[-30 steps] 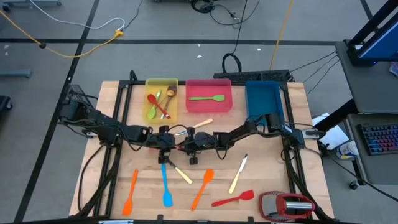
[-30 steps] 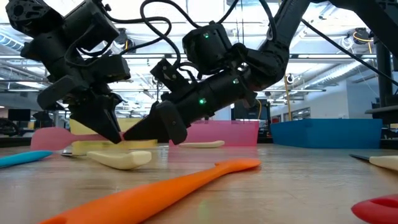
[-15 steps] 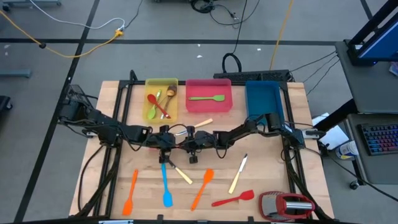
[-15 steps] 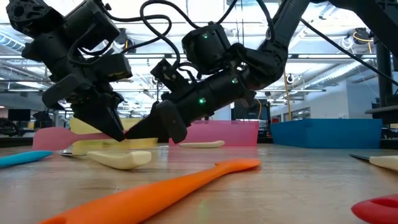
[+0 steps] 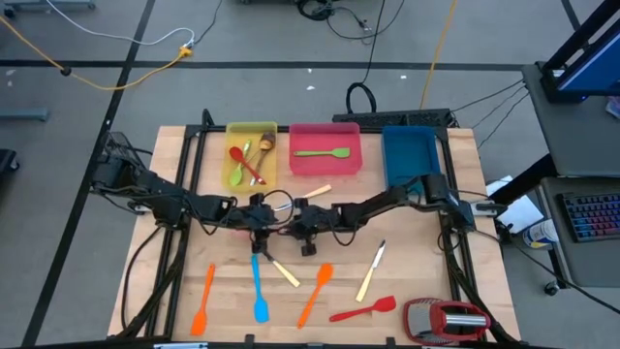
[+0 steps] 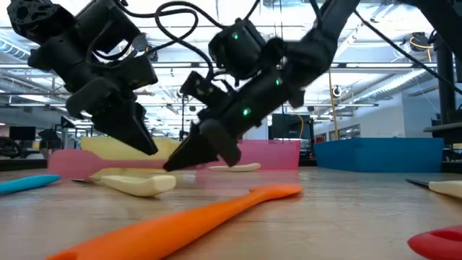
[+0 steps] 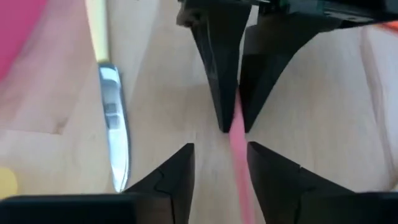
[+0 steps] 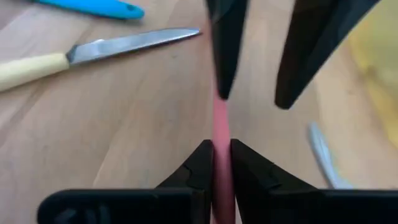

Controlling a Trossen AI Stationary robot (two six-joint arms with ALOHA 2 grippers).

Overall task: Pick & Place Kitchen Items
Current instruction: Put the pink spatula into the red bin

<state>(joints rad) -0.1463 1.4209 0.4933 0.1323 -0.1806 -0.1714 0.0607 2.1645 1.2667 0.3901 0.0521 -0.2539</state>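
A slim pink utensil shows as a thin strip between my two grippers at the table's middle, its broad head beyond my left gripper. My right gripper is shut on it. My left gripper stands open with the pink strip running between its fingers. In the high view the left gripper and the right gripper face each other. Other kitchen items lie on the near half of the table: a cream-handled knife, a blue spatula, two orange spatulas. My right gripper pinches the pink utensil's thin handle between its two fingers. The fingers come from the table's right, slanting down, and lie along it. The handle runs out past the fingertips toward my left gripper. My left gripper: I cannot tell whether a finger touches the handle.
Yellow, pink and blue trays stand along the far edge; the yellow and pink ones hold utensils. A second knife, a red spatula and a red-and-silver gadget lie at the near right.
The two grippers' fingertips met low over the table; now they stand a little apart. My right gripper has tipped steeper and its wrist has risen slightly. My left gripper's fingertips have lifted a little off the spot where they met.
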